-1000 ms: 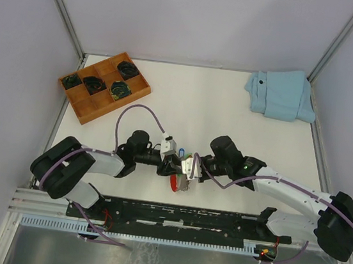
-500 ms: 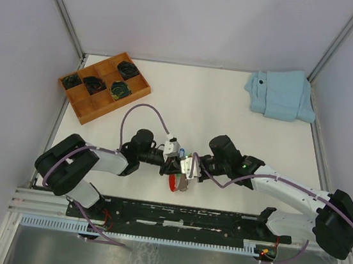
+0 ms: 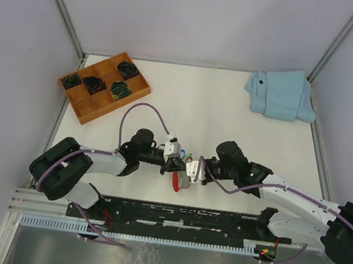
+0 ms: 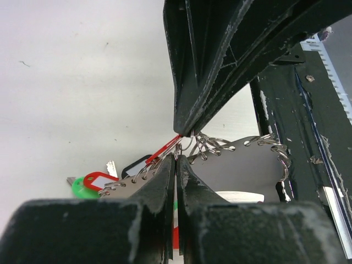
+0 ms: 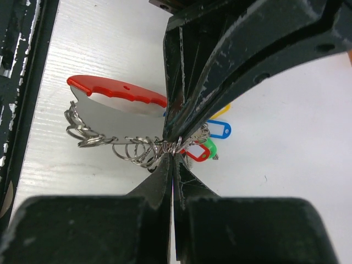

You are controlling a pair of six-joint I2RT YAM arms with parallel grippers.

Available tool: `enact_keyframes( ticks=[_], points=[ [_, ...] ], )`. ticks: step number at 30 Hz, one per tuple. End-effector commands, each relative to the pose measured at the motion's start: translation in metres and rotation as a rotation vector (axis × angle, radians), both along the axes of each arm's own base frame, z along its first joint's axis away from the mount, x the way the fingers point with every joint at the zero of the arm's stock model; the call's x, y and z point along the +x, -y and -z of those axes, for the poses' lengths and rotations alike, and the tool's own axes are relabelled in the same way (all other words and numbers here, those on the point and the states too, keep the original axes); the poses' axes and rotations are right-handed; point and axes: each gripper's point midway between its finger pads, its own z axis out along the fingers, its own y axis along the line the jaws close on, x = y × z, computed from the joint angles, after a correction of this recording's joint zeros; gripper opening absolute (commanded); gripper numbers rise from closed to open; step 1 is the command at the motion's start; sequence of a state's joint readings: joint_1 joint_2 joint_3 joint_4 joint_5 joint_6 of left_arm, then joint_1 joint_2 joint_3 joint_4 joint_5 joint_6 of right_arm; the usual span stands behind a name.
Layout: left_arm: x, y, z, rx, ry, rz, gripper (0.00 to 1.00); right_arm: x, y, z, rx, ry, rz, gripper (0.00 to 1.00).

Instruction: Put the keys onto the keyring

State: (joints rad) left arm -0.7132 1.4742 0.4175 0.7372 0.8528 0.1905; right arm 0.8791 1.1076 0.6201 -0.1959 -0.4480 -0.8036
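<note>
The keyring (image 3: 179, 179), with a red curved band (image 5: 116, 95), a grey strap (image 4: 236, 168) and a chain of metal rings (image 5: 127, 148), hangs between both grippers near the table's front edge. My left gripper (image 3: 175, 166) (image 4: 176, 157) is shut on a ring of it. My right gripper (image 3: 186, 170) (image 5: 172, 157) is shut on a ring at the same spot, tip to tip with the left. The red-tagged key (image 5: 198, 153) (image 4: 100, 180) and the green-tagged key (image 5: 210, 147) (image 4: 78, 188) sit just beside the pinch point. I cannot tell whether they are threaded on.
A wooden tray (image 3: 82, 109) with dark coiled items stands at the back left. A folded light blue cloth (image 3: 281, 94) lies at the back right. Blue (image 5: 220, 130) and yellow (image 5: 223, 111) tags hang by the rings. The black rail (image 3: 172, 215) runs along the near edge.
Both arms have shifted slightly, the right forearm moving a little toward the near edge. The left gripper has just closed and the right stays shut at the ring bunch, which has hardly moved.
</note>
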Motion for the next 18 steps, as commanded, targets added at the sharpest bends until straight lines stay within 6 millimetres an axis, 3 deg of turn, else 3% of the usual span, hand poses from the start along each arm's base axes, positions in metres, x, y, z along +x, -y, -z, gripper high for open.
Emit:
enact_keyframes(
  ticks=[1, 5, 12, 18],
  points=[
    [0.014, -0.008, -0.016, -0.047, 0.076, -0.072, 0.03, 0.007, 0.008, -0.004, 0.036, 0.025, 0.092, 0.01],
    [0.013, -0.011, -0.027, -0.094, 0.077, -0.079, 0.03, 0.002, 0.007, 0.004, 0.044, -0.007, 0.087, 0.01],
    [0.013, -0.012, -0.038, -0.141, 0.077, -0.107, 0.03, -0.001, -0.014, 0.008, 0.103, -0.056, 0.039, 0.01],
    [0.013, -0.013, -0.032, -0.126, 0.064, -0.111, 0.03, 0.012, -0.016, 0.001, 0.137, -0.029, 0.115, 0.01]
  ],
)
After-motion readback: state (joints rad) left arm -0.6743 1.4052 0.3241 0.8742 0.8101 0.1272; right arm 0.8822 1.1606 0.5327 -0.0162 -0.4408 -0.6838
